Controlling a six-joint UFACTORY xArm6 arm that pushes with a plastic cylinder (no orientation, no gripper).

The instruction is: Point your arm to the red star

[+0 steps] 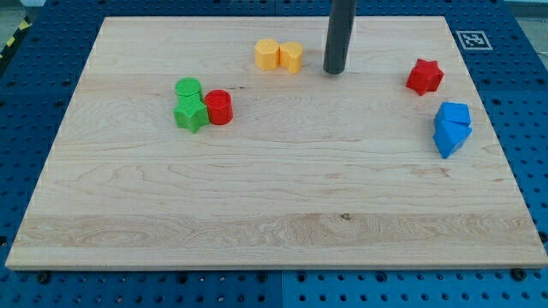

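Note:
The red star (424, 76) lies on the wooden board (274, 205) near the view's upper right. My tip (335, 71) rests on the board near the view's top centre, well to the left of the red star and a little higher. It stands just right of two yellow blocks (279, 56) and touches neither.
A green cylinder (188, 88), a green star (190, 113) and a red cylinder (219, 107) sit clustered at the view's left. Two blue blocks (451, 127) sit below the red star near the board's right edge.

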